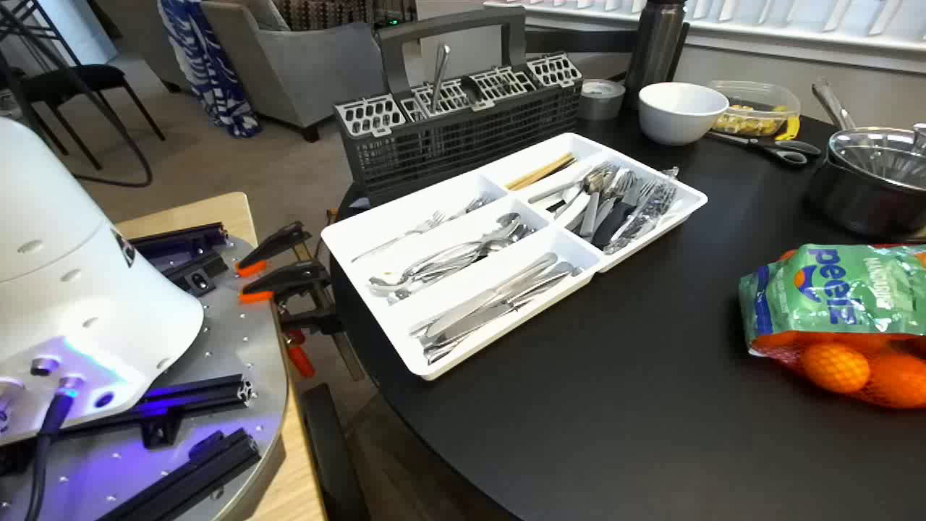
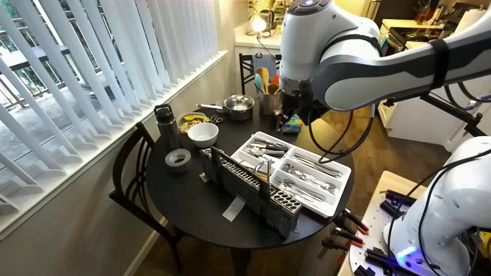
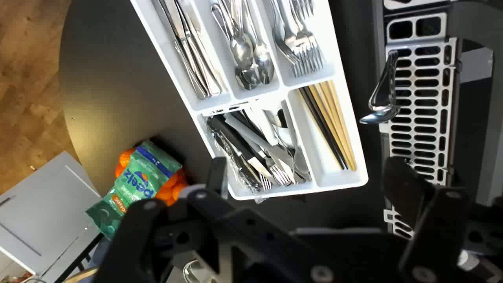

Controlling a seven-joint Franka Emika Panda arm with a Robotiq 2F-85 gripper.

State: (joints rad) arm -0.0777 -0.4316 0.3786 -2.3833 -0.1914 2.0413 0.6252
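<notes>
Your gripper (image 3: 308, 172): spread wide, empty | At its 11 o'clock, wrist view: white cutlery tray (image 3: 334, 180), knives (image 3: 193, 49), spoons (image 3: 241, 51), forks (image 3: 302, 43) sorted separately | 2 o'clock: dishwasher basket (image 3: 413, 98), metal utensils (image 3: 385, 92) remaining

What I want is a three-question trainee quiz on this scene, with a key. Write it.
1. True or false: the robot's black jaws are closed.
2. The long, thin tan and black chopsticks lie in: (a) a dark grey plastic basket; (b) a white rectangular plastic tray; (c) a round white bowl.
3. How many compartments does that tray have?

Key: 1: false, they stand open. 2: b. 3: five, holding silver metal knives, spoons, forks, chopsticks and mixed silver and black utensils.
</notes>
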